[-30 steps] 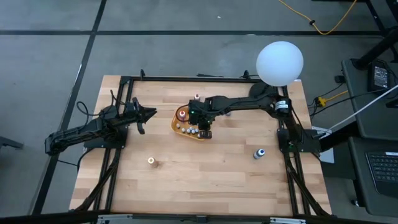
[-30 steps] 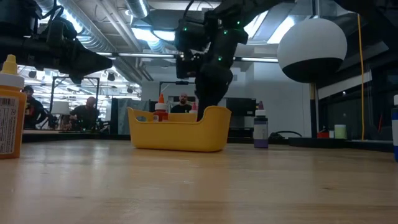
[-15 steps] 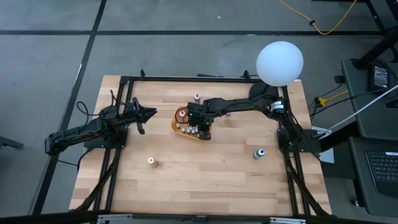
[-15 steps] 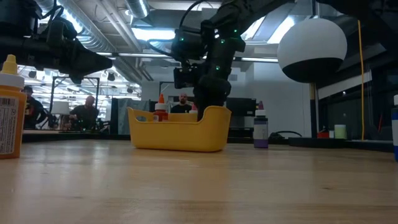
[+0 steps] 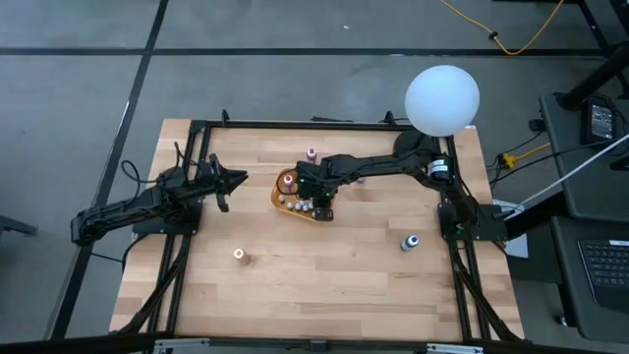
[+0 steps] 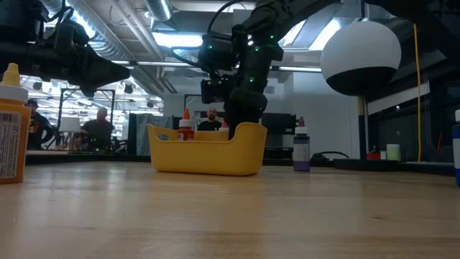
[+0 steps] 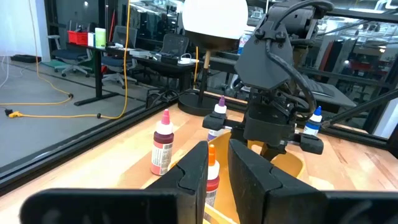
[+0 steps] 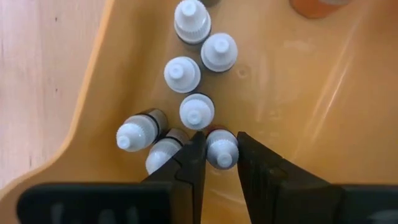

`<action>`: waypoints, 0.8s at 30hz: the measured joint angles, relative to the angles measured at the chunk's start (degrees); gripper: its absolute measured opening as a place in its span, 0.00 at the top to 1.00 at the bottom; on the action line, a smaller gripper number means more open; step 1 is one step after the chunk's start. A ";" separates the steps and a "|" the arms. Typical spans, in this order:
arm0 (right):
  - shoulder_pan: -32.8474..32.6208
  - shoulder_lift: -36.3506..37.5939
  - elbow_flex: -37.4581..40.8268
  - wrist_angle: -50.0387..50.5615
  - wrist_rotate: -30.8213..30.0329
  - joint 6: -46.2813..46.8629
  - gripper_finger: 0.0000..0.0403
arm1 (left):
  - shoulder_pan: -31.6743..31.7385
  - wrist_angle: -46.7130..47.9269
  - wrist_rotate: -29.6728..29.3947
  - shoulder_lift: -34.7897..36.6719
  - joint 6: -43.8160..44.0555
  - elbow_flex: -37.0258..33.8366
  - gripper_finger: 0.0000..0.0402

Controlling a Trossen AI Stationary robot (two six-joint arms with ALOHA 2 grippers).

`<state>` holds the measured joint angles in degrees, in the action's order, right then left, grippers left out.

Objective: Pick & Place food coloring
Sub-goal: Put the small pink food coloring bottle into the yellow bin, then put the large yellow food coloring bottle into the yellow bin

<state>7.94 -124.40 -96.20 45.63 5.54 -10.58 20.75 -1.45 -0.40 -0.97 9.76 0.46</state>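
An orange tray [image 5: 280,200] sits mid-table. Inside it stand several tiny white-capped food coloring bottles [image 8: 182,73] and a larger red-topped one [image 5: 287,180]. My right gripper [image 8: 221,137] points steeply down into the tray, part open around one small bottle [image 8: 221,149] next to the cluster. In the low view the tray wall [image 6: 205,155] hides its fingertips. My left gripper [image 5: 236,179] waits level at the table's left, fingers nearly together with nothing between them [image 7: 217,152]. My right gripper has the small bottle's white cap [image 8: 221,155] between its two open fingers, which come from above, pointing steeply down. The bottle stands upright inside the tray near its wall. Whether its base rests on the tray floor is hidden by the cap.
Loose bottles stand on the table: a maroon-topped one [image 5: 311,154] beyond the tray, a purple-topped one [image 6: 301,150] under the right arm, a blue-topped one [image 5: 408,242] near right, an orange one [image 5: 239,255] near left. A white globe lamp [image 5: 442,98] stands far right.
My right gripper has sunk a little deeper into the tray and then kept still.
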 joint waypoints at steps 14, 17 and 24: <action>0.00 0.00 0.00 0.01 0.02 0.01 0.68 | -0.01 -0.01 0.00 0.01 0.00 0.01 0.86; 0.02 0.20 0.00 0.66 0.02 0.01 0.68 | 0.00 -0.01 0.00 0.02 0.00 0.00 0.85; 0.15 2.01 -2.80 5.04 -0.90 -0.11 0.68 | -0.01 0.00 0.00 0.02 0.00 -0.01 0.86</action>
<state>8.10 -122.39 -99.01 50.66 4.64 -10.70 20.74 -1.45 -0.40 -0.95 9.76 0.46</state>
